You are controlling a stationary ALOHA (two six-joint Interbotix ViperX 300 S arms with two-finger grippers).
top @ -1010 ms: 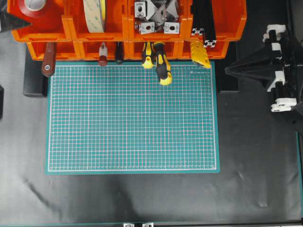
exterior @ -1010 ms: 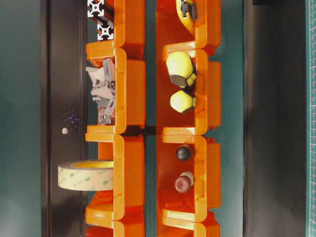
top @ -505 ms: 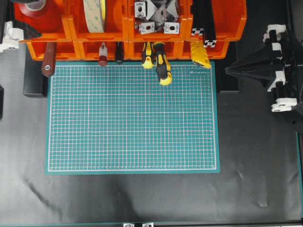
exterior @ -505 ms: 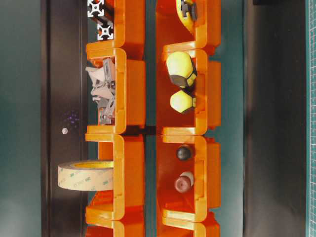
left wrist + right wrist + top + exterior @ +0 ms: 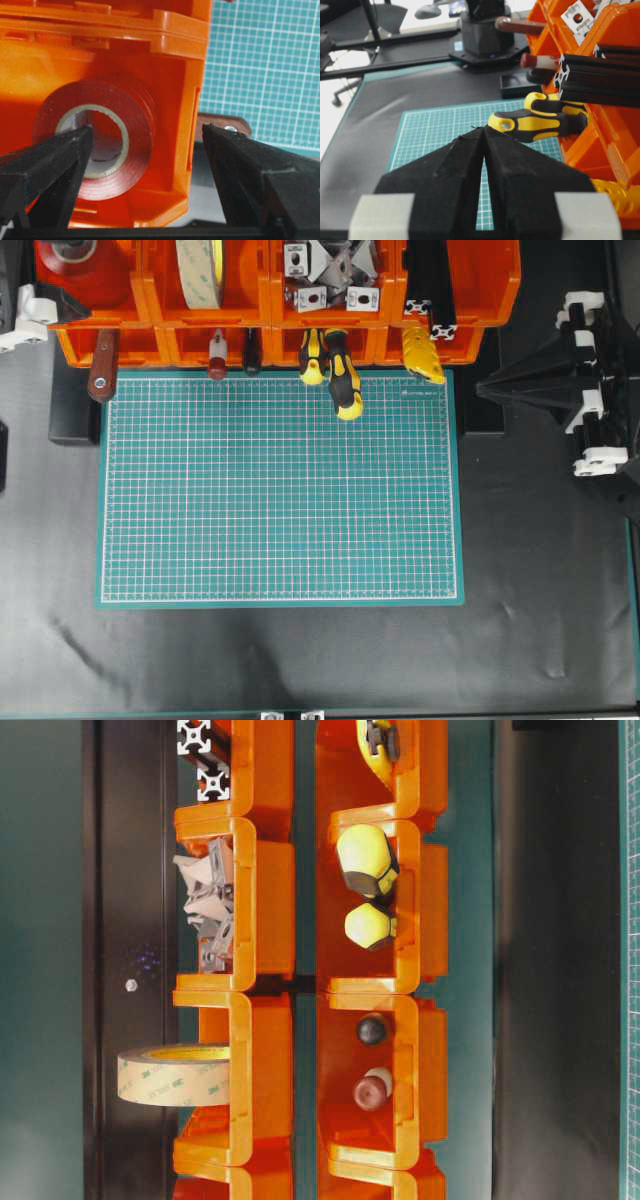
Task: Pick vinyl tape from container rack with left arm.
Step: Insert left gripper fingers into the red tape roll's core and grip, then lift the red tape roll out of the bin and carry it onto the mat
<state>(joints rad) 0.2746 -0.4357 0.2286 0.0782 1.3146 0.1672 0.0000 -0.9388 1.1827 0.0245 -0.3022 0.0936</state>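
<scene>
in the overhead view, the left gripper [image 5: 30, 318] is being seen at the far left edge, just beside the end bin of the container rack [image 5: 150, 295]; a second ago only a dark tip was showing there, and now its white finger-mount pieces are being shown beside the bin. the vinyl tape [image 5: 72, 250] is being kept in that upper far-left bin, lying flat. the green mat [image 5: 280, 485] is being left bare of tools, and the right gripper [image 5: 480, 390] is being kept parked at the right, unchanged.

in the table-level view, nothing is being altered: the cream tape roll [image 5: 175, 1075] and the screwdriver handles [image 5: 365, 860] are being shown as before, and neither the red tape nor the left gripper is being caught here.

in the left wrist view, the gripper's jaws are being held wide apart; the left finger [image 5: 55, 170] is being overlapped with the tape's [image 5: 95, 142] white core while the right one is being left outside the bin wall. the approach is judged to be under way, with nothing grasped yet.

in the right wrist view, the right gripper's [image 5: 484, 132] jaws are being pressed together on nothing.
</scene>
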